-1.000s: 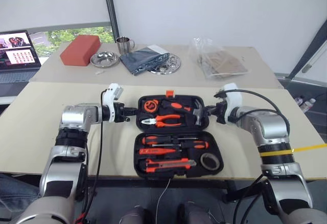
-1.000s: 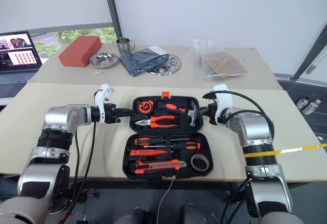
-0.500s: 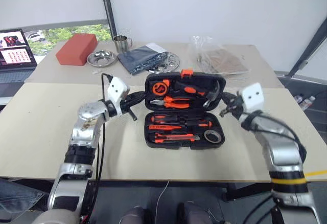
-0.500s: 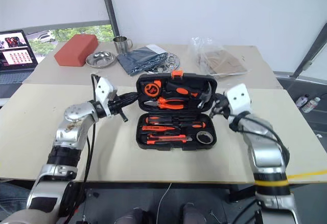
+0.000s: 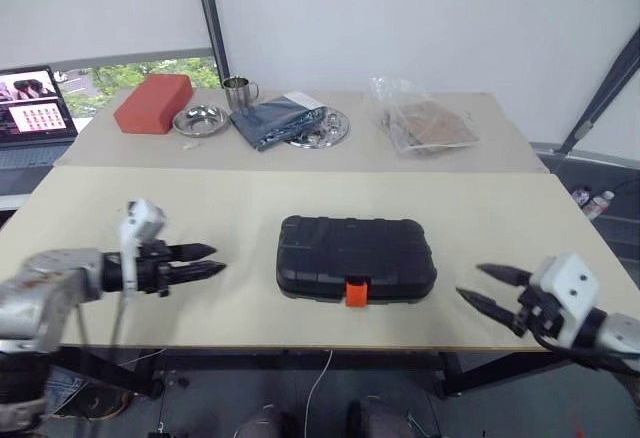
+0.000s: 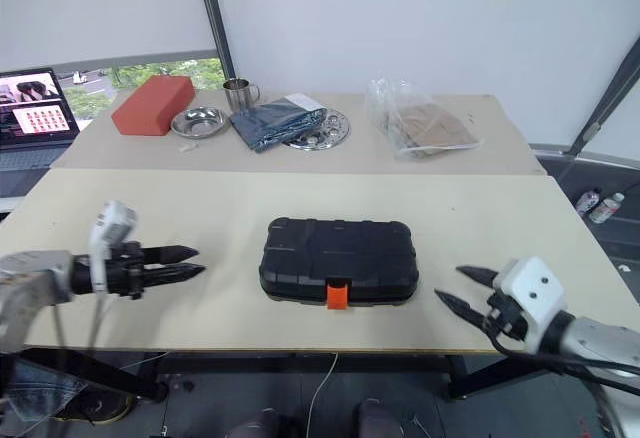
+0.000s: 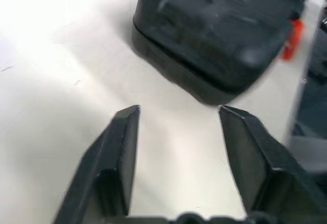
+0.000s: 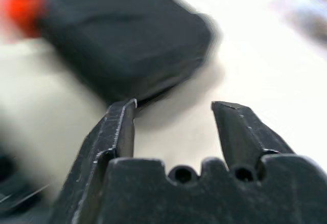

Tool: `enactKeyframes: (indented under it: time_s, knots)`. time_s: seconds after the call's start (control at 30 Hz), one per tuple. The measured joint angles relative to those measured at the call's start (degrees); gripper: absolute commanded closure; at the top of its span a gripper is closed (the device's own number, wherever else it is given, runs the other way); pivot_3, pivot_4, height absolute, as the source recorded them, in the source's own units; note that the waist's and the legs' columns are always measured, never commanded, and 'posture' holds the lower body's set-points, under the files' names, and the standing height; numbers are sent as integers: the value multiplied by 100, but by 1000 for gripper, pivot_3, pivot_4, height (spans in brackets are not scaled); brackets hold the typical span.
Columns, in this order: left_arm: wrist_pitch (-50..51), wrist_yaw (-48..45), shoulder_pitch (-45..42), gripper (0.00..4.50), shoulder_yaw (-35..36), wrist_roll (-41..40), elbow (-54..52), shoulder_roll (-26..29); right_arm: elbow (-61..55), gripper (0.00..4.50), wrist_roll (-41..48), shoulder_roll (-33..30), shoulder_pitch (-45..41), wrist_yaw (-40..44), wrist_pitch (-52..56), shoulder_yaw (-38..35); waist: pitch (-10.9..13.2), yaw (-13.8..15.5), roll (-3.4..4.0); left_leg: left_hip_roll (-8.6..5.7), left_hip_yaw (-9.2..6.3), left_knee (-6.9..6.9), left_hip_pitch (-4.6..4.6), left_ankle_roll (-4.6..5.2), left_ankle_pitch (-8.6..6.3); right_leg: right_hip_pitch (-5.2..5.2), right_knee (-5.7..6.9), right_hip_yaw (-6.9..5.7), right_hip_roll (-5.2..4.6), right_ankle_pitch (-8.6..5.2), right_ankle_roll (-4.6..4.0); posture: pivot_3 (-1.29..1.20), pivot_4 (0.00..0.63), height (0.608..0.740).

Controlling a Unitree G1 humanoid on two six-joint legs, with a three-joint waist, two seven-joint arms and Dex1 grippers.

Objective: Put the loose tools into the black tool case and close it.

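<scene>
From the head cameras we see the black tool case [image 5: 356,258] lying shut on the near table [image 5: 240,208], its orange latch [image 5: 355,292] facing the front edge. The left gripper [image 5: 205,261] sits well off to the case's left, fingers spread and holding nothing; the right gripper [image 5: 492,290] is off to its right near the table edge, also spread and empty. On the far table we spot a red-brown block [image 5: 153,102], a metal cup [image 5: 239,90] and a clear bag [image 5: 422,124].

Left wrist view: two parted fingers [image 7: 118,157], the case [image 7: 219,35] lying beyond them, not touching.

Right wrist view: same deal, fingers [image 8: 116,132] apart, the blurry case [image 8: 122,40] ahead.
</scene>
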Motion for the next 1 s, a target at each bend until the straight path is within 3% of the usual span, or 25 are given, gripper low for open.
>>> enactKeyframes:
  time_s: [0.07, 0.13, 0.2, 0.3, 0.33, 0.53, 0.7, 0.83, 1.0]
  knots:
    - [-463, -34, -382, 1971, -393, 422, 672, -111, -97, 2344, -39, -84, 257, 282, 9, 281, -2, 91, 5, 1, -6, -17, 22, 40, -26, 16, -32, -7, -10, -13, -28, 0, 150, 736]
    - [-905, 131, -939, 2479, -742, 867, 1376, -494, -72, 2806, -179, -136, 180, 313, 10, 614, -1, 142, 1, -8, -12, -8, 11, 41, -26, 16, -31, -11, -22, 2, -30, 0, 150, 736]
    - [-1549, 417, -1733, 3020, -1145, 1403, 2287, -1090, -4, 3500, -406, -159, -120, 275, 6, 1027, -9, 179, -15, -15, -12, 25, -56, 14, -7, 0, -25, -17, -24, 36, -7, 0, 150, 736]
    - [-2633, 645, -2947, 4227, -1697, 2121, 3642, -2036, 255, 4500, -865, -194, -855, 212, -42, 1763, -12, 192, -28, -17, -10, 83, -115, 99, 30, -21, -25, -46, 34, 68, -40, 0, 150, 736]
    - [-2881, 670, -3169, 4418, -1817, 2235, 3841, -2225, 291, 4500, -940, -192, -1035, 185, -49, 1915, -12, 180, -28, -16, -10, 91, -139, 108, 24, -39, -28, -56, 35, 67, -37, 0, 150, 736]
    - [-4345, 794, -4177, 4418, -2213, 2959, 5555, -3102, 764, 4500, -1371, 18, -1932, 11, 21, 2665, -11, 40, -32, -27, -2, 85, -170, 115, 15, -83, -26, -62, 40, 57, -16, 0, 150, 736]
    - [-5014, -295, -4184, 4418, -2520, 3352, 5950, -2994, 1482, 4500, -1751, 448, -2356, -566, 141, 2821, -9, -51, -35, -19, 7, 98, -169, 109, 15, -87, -15, -57, 36, 46, 2, 0, 150, 736]
    - [-4771, -1443, -3852, 4418, -2516, 3173, 5726, -3024, 1567, 4500, -1781, 456, -2248, -868, 191, 2340, -11, -33, -32, -18, 4, 107, -174, 111, 15, -90, -10, -49, 24, 38, 24, 0, 150, 736]
    - [-3581, -1600, -3951, 4418, -1964, 2560, 5177, -2979, 588, 4500, -952, 476, -1373, -736, 715, 1417, -9, 25, -33, -15, -12, 115, -198, 113, 16, -109, 6, -48, 31, 59, -12, 0, 150, 736]
